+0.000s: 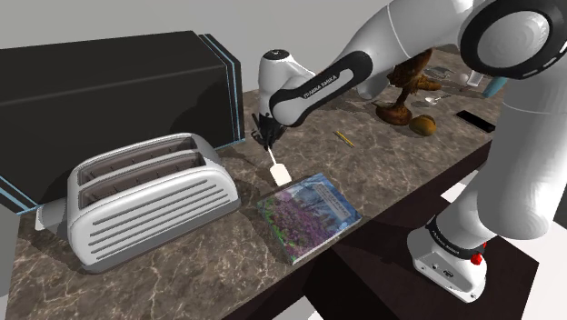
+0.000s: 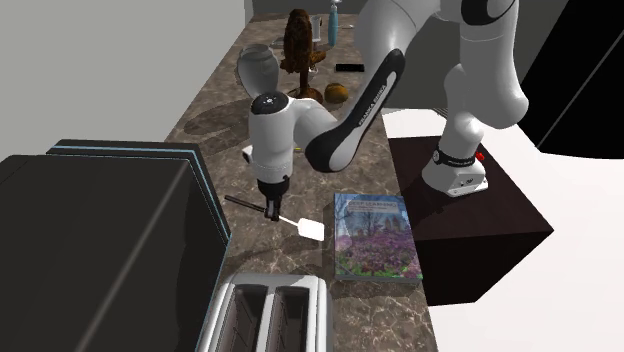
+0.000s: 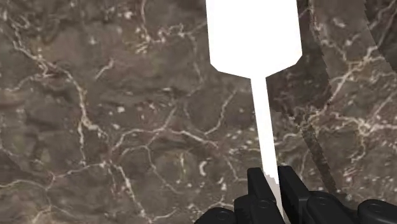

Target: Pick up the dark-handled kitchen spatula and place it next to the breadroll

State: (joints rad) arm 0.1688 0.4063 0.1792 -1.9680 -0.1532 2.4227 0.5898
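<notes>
My arm (image 1: 527,164) is made of smooth, rounded white shells linked by dark joints. A black band (image 1: 327,82) with white lettering wraps one link, and a round cap (image 1: 516,35) ringed in grey and black covers a big joint. My white base (image 1: 443,255) has a small red button (image 1: 474,259). My gripper (image 3: 271,175) is all black, with two blocky, square-tipped fingers (image 3: 256,186).

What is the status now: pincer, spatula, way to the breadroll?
Pincer shut on spatula at its shaft. Breadroll far along the counter, beside a brown figurine. Small yellow stick lies between.
</notes>
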